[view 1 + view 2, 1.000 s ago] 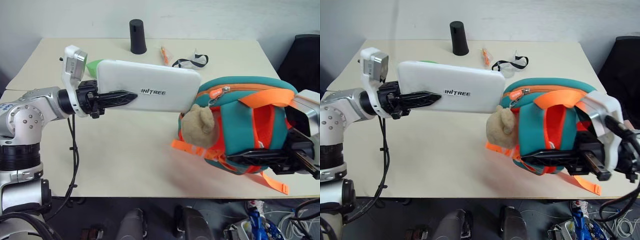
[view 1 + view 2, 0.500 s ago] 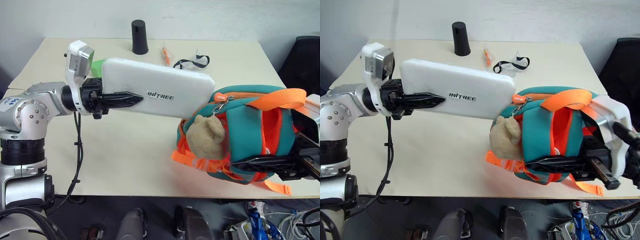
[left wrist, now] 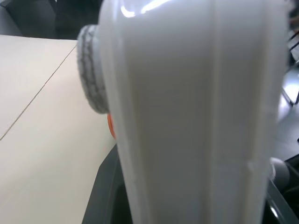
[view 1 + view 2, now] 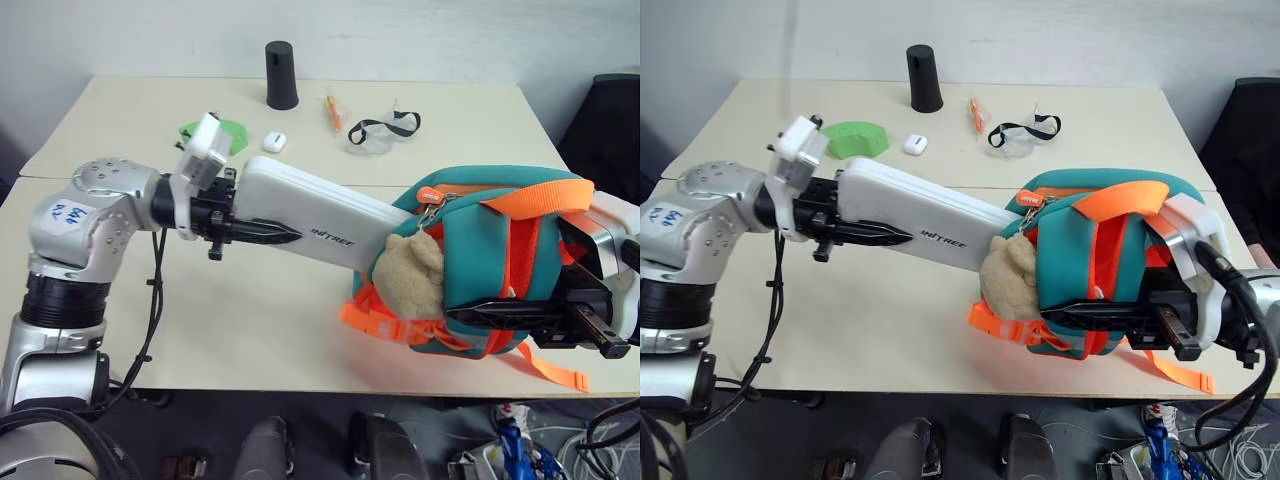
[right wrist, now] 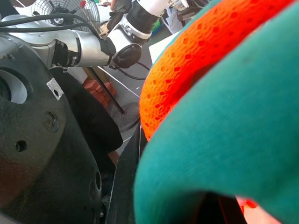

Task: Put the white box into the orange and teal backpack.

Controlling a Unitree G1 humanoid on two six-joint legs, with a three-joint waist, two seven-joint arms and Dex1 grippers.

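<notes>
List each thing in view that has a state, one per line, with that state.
white box: held in the air, tilted, far end at the backpack's opening
orange and teal backpack: held up, zip open
left gripper: shut on the box
right gripper: shut on the backpack
plush toy: hanging on the backpack

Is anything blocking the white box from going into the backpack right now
Nothing visible does. The left gripper holds the white box, whose far end already meets the orange and teal backpack above the plush toy; the opening itself can't be seen.

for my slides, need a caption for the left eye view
Left hand feeds the white box into the orange and teal backpack held by the right hand.
</notes>
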